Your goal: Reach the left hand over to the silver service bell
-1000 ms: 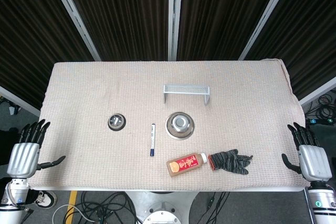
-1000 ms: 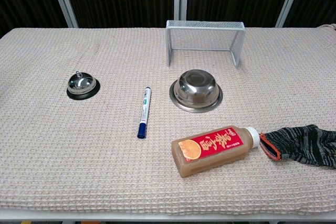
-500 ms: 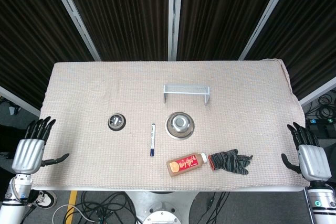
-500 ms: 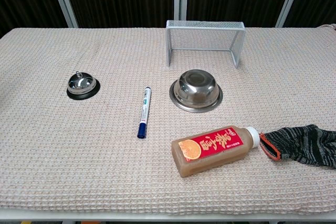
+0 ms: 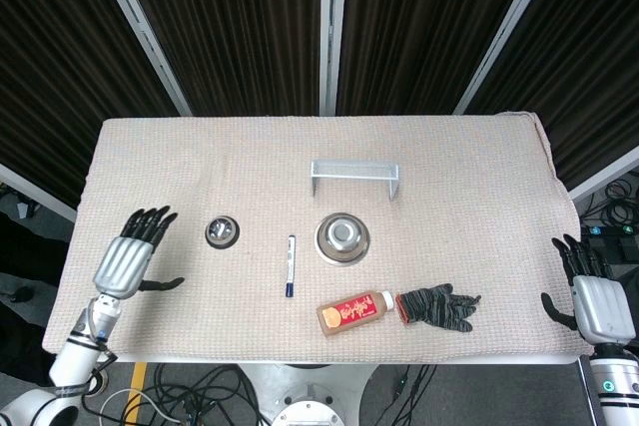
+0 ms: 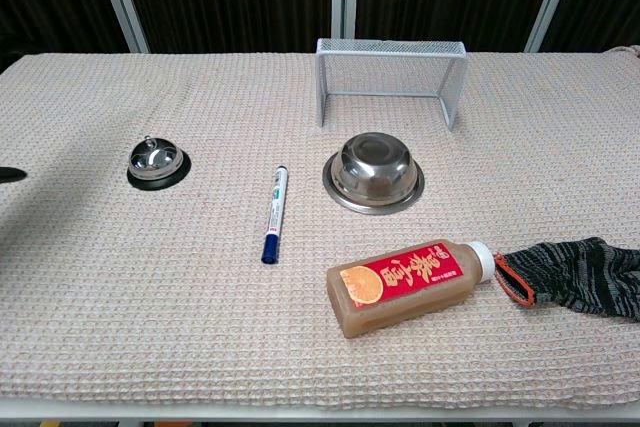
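Note:
The silver service bell sits on its black base on the left part of the cloth-covered table. My left hand hovers over the table's left side, fingers spread and empty, a short way left of the bell and apart from it. In the chest view only a dark fingertip of it shows at the left edge. My right hand hangs open past the table's right edge, holding nothing.
A blue-capped marker lies right of the bell. Beyond it are an upturned steel bowl, a white wire rack, a juice bottle on its side and a dark knitted glove.
My left hand has come from beside the table's left edge and moved right over the cloth toward the bell. The right hand has barely shifted.

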`<state>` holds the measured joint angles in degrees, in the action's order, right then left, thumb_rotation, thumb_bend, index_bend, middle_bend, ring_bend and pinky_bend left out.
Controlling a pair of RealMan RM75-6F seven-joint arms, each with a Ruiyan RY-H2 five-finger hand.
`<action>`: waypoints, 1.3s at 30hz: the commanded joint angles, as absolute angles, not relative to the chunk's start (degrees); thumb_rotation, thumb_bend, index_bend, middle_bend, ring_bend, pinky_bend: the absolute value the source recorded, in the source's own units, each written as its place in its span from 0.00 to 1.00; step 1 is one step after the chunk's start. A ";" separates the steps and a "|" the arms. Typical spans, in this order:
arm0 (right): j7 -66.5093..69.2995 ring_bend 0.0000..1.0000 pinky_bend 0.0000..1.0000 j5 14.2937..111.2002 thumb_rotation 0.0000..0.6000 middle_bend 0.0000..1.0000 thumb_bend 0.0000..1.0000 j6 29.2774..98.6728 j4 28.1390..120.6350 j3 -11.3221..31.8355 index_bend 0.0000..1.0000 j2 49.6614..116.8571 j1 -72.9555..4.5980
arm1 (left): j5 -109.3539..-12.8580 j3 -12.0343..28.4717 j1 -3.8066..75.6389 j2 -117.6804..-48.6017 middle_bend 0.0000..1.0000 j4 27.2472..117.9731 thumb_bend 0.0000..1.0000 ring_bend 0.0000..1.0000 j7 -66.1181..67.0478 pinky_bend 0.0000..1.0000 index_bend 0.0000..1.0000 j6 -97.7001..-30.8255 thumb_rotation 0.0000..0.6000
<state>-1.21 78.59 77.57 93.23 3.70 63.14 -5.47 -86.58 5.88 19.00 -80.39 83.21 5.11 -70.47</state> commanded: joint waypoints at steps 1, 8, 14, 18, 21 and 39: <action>-1.03 0.00 0.00 78.42 1.00 0.00 0.27 77.37 93.05 3.70 0.00 63.19 -5.48 | -85.33 6.96 22.62 -84.60 0.00 80.61 0.00 0.00 4.24 0.00 0.00 -66.49 0.55; -1.14 0.00 0.00 79.21 1.00 0.00 0.27 78.13 93.44 3.82 0.00 62.67 -5.44 | -84.34 7.56 27.36 -91.99 0.00 73.42 0.00 0.00 4.44 0.00 0.00 -62.22 0.48; -1.96 0.00 0.00 79.82 1.00 0.00 0.27 78.79 94.57 4.13 0.00 61.98 -5.60 | -83.87 8.56 30.66 -98.38 0.00 66.04 0.00 0.00 2.40 0.00 0.00 -61.08 0.47; -2.24 0.00 0.00 79.93 1.00 0.00 0.27 78.65 94.98 4.18 0.00 61.91 -5.81 | -83.26 8.51 31.76 -100.80 0.00 62.88 0.00 0.00 1.21 0.00 0.00 -60.33 0.47; -2.34 0.00 0.00 79.96 1.00 0.00 0.26 78.47 95.02 4.16 0.00 61.97 -5.95 | -82.98 8.09 32.04 -101.87 0.00 61.16 0.00 0.00 0.46 0.00 0.00 -60.01 0.47; -4.61 0.00 0.00 80.22 1.00 0.00 0.27 77.93 96.71 4.24 0.00 61.94 -6.90 | -81.34 6.44 32.22 -106.75 0.00 51.14 0.00 0.00 -6.11 0.00 0.00 -58.75 0.47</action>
<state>-4.64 80.22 77.93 96.72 4.23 61.95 -6.90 -81.10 6.24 32.05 -106.73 51.19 -5.92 -58.17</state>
